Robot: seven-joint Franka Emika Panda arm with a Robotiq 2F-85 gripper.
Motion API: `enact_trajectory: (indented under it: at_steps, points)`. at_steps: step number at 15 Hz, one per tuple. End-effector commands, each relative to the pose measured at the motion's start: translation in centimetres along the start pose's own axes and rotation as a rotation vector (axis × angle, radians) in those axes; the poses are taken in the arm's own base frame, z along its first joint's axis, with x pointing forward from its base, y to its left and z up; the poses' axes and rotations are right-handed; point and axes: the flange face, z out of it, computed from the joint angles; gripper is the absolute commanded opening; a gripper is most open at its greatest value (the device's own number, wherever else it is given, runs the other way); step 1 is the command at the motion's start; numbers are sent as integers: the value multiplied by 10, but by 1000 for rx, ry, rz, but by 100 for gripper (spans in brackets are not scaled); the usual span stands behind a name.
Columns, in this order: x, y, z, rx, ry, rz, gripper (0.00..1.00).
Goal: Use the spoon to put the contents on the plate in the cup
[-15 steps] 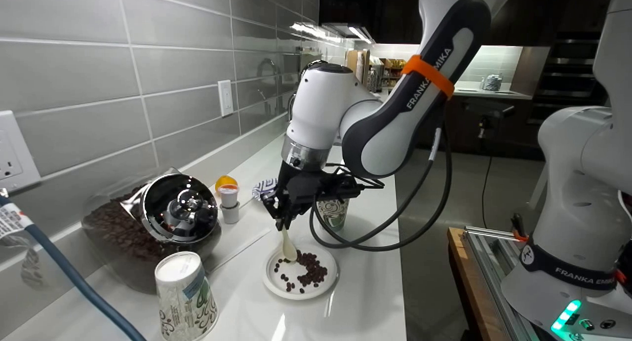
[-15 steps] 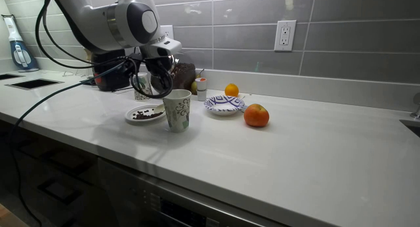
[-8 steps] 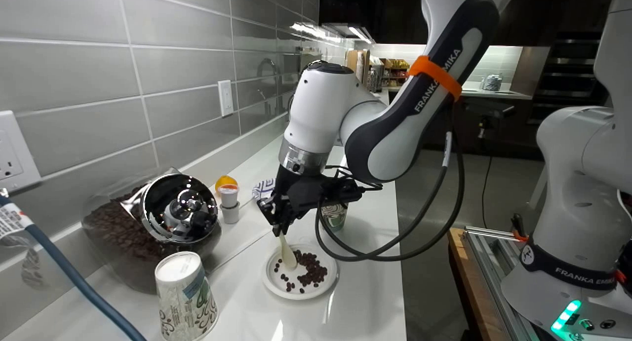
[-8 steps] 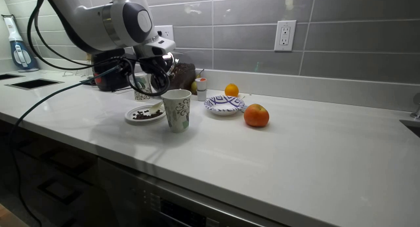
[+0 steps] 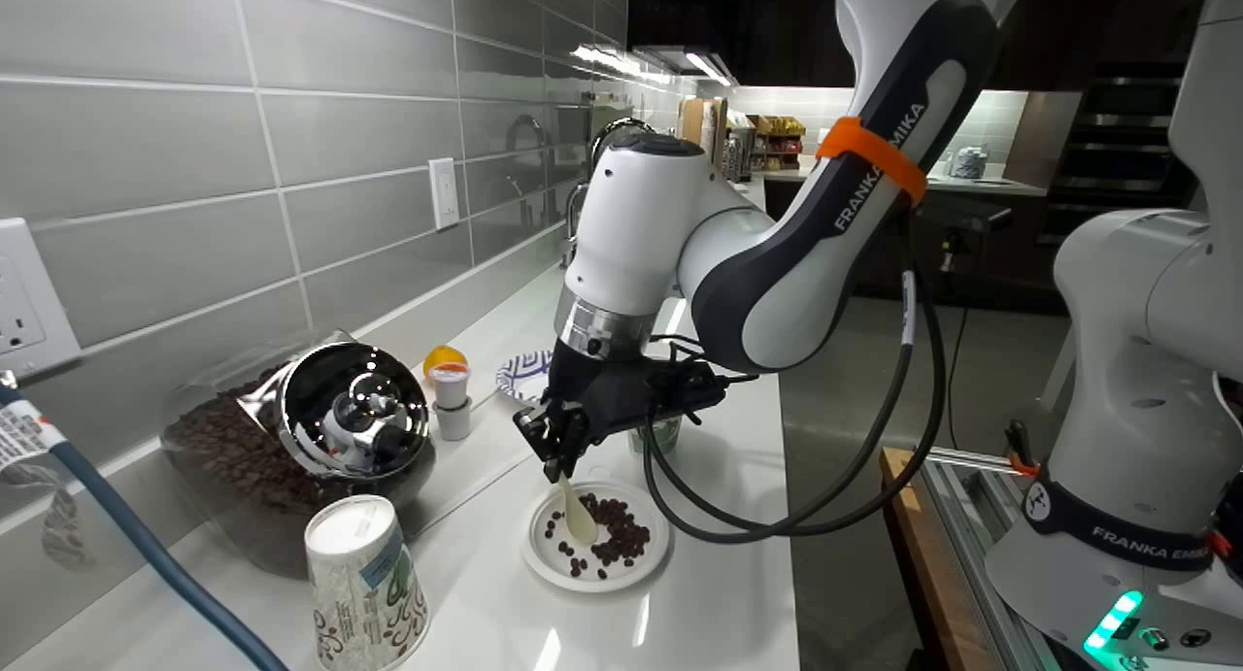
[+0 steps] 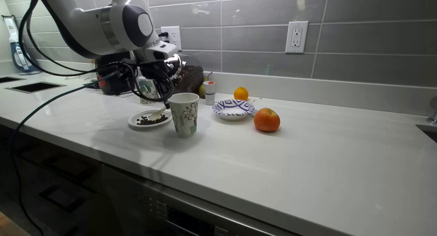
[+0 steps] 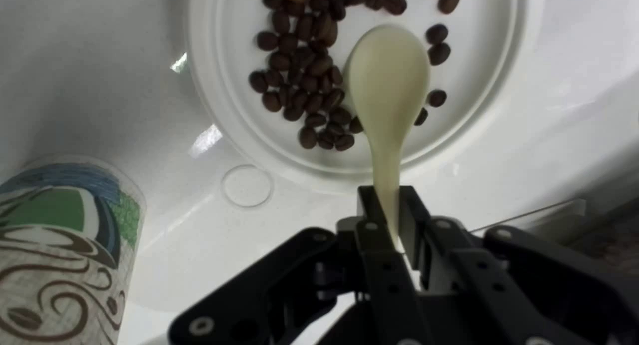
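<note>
Spoon [image 7: 389, 80] head sits nearer the middle of the plate [image 7: 474, 60] now; a second ago it was closer to the rim. Plate itself has slid slightly, arm [image 5: 631, 224] shifted as well. Gripper [image 7: 392, 210] closed on the spoon handle, same as before. Beans [image 7: 304, 85] still on the plate: most heaped to one side of the spoon, a few loose on the other. Can't tell if spoon touches plate. Cup [image 6: 184, 120] unmoved, upright, just beside the plate with a gap.

Desk [image 6: 290, 178] is glossy white, against grey tile wall [image 6: 256, 10] with outlet [image 6: 296, 37]. Steel appliance front [image 6: 170, 208] below. Chrome-lidded bean jar [image 5: 243, 477] by the wall, upside-down cup [image 5: 364, 593] next to it. Dark cabinets [image 5: 728, 6] at the far end of the room.

Wrist view settles the grip: handle pinched from both sides. Too small to read in both exterior views. Cup's mouth shows in an exterior view only; wrist view gives just its side. Apple [image 6: 267, 120] only in an exterior view; blue-patterned dish [image 6: 232, 111] and orange [image 6: 241, 93] in both. Robot base [image 5: 1107, 525] also only in an exterior view.
</note>
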Motion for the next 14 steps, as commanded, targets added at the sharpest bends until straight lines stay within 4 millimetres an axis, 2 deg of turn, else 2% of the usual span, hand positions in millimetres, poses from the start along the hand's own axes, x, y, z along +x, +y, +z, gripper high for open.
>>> enact_trajectory:
  at_steps: [1, 3, 4, 14]
  points:
    - [0, 1, -1, 2, -4, -3, 13]
    - [-2, 3, -2, 5, -7, -7, 13]
    - [-4, 2, -2, 6, -14, -15, 3]
    - [-7, 3, -2, 17, -23, -46, 3]
